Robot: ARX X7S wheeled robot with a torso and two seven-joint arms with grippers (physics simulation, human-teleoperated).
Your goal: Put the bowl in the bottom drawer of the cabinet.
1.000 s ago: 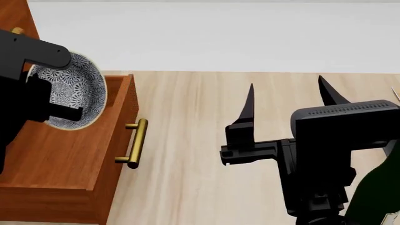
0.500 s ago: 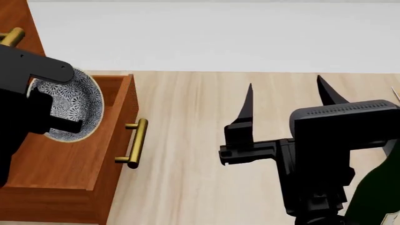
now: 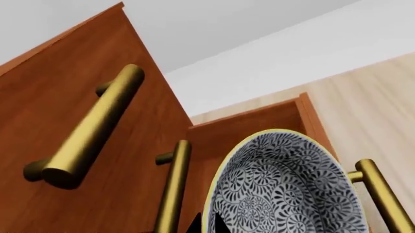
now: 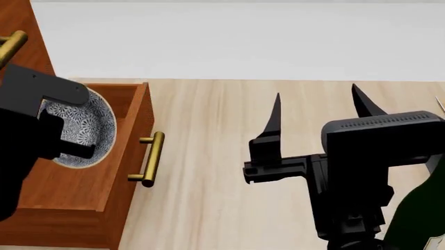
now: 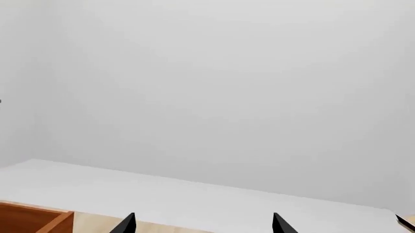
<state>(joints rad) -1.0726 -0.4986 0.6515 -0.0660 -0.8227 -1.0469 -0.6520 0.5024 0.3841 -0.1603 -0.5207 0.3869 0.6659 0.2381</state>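
Observation:
The bowl (image 4: 89,127), white with a blue-grey floral pattern, hangs tilted on its edge over the open bottom drawer (image 4: 83,195) of the reddish-brown cabinet (image 4: 28,36). My left gripper (image 4: 66,143) is shut on the bowl's rim. In the left wrist view the two fingertips pinch the pale rim of the bowl (image 3: 285,189), and my left gripper (image 3: 207,224) is low in the picture. The drawer's brass handle (image 4: 149,159) faces the floor area. Out to the right my right gripper (image 4: 316,95) stands open and holds nothing; its tips frame my right gripper (image 5: 202,223) view of the wall.
Two brass handles of upper drawers (image 3: 94,128) stick out of the cabinet front just above the bowl. Light wooden floor (image 4: 230,156) stretches between drawer and right arm. A white wall (image 5: 214,97) rises behind.
The left gripper has carried the bowl down and a little right, lower over the open drawer. The right arm has stayed put.

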